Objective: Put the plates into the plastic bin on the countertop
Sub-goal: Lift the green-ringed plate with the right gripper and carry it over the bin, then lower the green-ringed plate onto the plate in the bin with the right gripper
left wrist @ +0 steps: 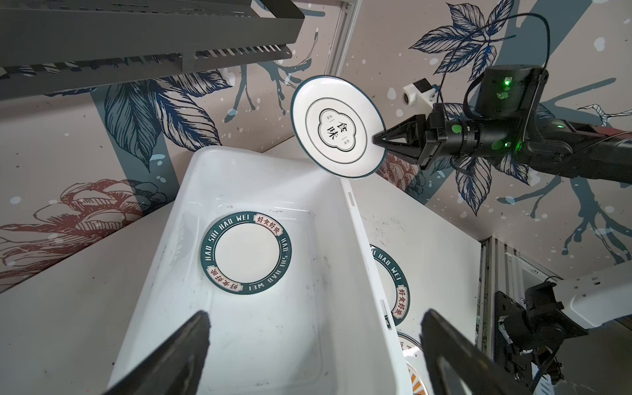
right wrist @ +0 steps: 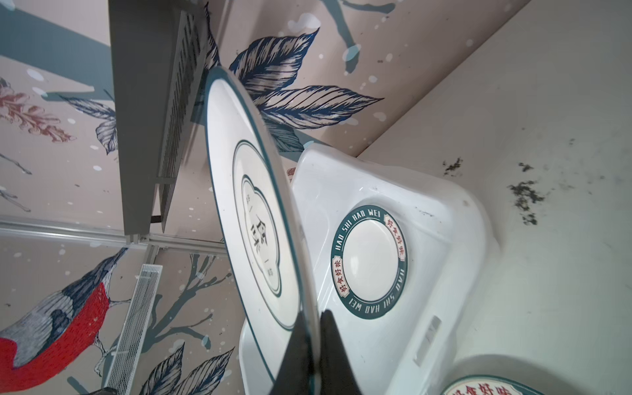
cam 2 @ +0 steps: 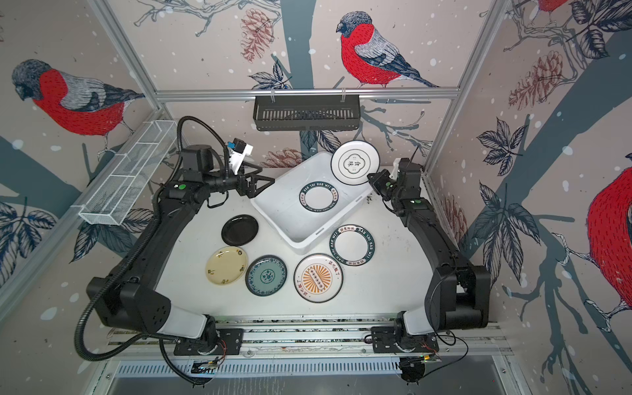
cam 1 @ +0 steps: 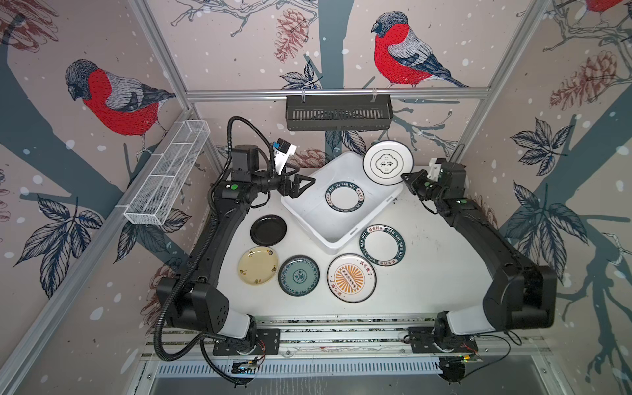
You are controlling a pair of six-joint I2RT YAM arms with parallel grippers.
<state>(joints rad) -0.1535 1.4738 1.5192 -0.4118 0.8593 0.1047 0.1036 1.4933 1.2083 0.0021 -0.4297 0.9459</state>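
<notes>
My right gripper [cam 1: 403, 178] [right wrist: 313, 314] is shut on the rim of a white plate with a thin black ring [cam 1: 387, 162] [left wrist: 338, 126]. The plate stands tilted on edge above the far right corner of the plastic bin [cam 1: 307, 212] [right wrist: 444, 222]. A green-lettered plate [cam 1: 344, 196] [left wrist: 245, 252] lies flat inside the bin. My left gripper [cam 1: 304, 188] [left wrist: 314, 314] hangs open and empty at the bin's left rim. On the countertop [cam 1: 427, 266] lie black [cam 1: 268, 229], cream-yellow [cam 1: 258, 265], teal [cam 1: 299, 275], sunburst [cam 1: 351, 277] and green-lettered [cam 1: 382, 245] plates.
A black slotted rack [cam 1: 338, 113] hangs on the back wall above the bin. A white wire-mesh basket [cam 1: 167, 174] is fixed to the left wall. Both arms curve along the countertop's sides, and dark smudges mark its far right part [right wrist: 523, 198].
</notes>
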